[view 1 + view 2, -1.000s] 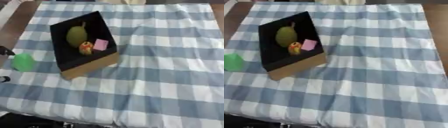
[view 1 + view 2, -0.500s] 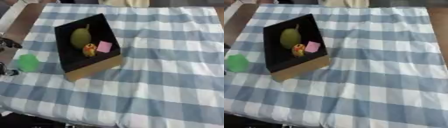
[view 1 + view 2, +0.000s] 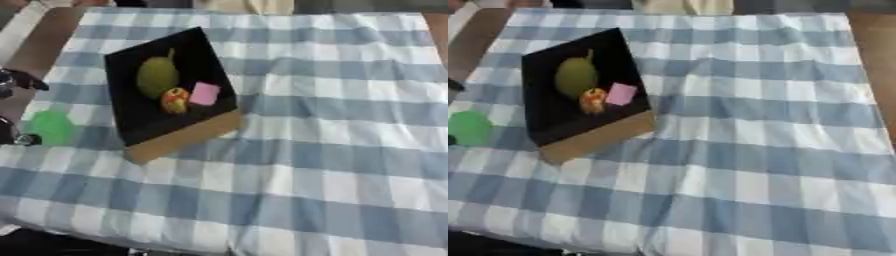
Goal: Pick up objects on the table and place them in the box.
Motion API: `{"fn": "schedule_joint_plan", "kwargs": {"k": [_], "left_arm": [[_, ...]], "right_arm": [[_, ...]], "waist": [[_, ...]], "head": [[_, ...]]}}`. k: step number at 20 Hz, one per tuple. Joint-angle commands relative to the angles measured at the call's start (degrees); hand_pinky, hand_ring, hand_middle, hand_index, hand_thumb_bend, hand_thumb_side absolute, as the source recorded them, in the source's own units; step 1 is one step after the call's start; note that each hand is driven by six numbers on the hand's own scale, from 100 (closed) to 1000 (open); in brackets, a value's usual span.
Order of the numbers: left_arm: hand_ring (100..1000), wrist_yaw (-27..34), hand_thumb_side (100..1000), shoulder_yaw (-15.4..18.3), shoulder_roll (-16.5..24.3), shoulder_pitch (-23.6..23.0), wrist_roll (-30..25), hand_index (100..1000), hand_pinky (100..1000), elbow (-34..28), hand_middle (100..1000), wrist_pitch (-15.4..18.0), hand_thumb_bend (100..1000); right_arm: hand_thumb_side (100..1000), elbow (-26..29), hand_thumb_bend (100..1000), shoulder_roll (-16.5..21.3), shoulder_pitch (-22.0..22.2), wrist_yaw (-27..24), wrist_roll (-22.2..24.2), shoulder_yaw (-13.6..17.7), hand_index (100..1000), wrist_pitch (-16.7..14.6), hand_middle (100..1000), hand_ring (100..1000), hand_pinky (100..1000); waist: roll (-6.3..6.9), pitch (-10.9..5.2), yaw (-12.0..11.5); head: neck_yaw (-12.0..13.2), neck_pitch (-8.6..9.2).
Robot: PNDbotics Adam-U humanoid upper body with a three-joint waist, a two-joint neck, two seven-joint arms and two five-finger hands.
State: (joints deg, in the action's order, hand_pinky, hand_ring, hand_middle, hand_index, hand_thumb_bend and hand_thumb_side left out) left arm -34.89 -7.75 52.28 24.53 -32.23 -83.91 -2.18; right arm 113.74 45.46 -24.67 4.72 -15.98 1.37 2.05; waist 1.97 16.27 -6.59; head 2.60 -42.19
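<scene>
in the box (image 3: 184, 142), pear (image 3: 157, 76) stem pointing away

Black box (image 3: 131, 118), brown-sided, set askew on the surface | inside: green pear-shaped fruit (image 3: 157, 76), small orange-yellow item (image 3: 175, 100), pink block (image 3: 206, 93) | green object (image 3: 52, 127) outside, beside box's left wall.

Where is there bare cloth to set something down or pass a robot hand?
The checked cloth lies bare right of and in front of the box. It is crowded left of the box, where the green object sits by the left robot hand; the box already holds three items.
</scene>
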Motion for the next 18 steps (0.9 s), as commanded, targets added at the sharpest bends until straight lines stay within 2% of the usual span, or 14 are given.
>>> {"fn": "schedule_joint_plan", "kwargs": {"k": [1,11,18], "left_arm": [[905,-0.55,123,0.02,1.27,1.16,-0.79,894,942,0.58,839,0.33,589],[876,-2.47,213,-1.06,0.22,1.90,-1.21,847,917,2.57,779,0.27,619],[835,-3.85,277,-1.59,-0.46,2.11,-0.20,804,881,4.01,728,-0.13,585]], "right_arm": [[471,0.85,100,0.84,-0.49,-0.32,-0.18,0.69,838,0.15,735,794,844],[476,0.85,100,0.61,-0.44,-0.50,-0.39,0.73,837,0.36,734,793,844],[482,0.85,100,0.48,-0.39,-0.79,-0.01,0.71,840,-0.06,737,797,848]], "waist": [[-0.31,-0.98,0.11],[-0.23,-0.90,0.31],[-0.26,-0.84,0.37]], "head": [[-0.11,0.44],[-0.03,0.33],[0.15,0.43]]}}
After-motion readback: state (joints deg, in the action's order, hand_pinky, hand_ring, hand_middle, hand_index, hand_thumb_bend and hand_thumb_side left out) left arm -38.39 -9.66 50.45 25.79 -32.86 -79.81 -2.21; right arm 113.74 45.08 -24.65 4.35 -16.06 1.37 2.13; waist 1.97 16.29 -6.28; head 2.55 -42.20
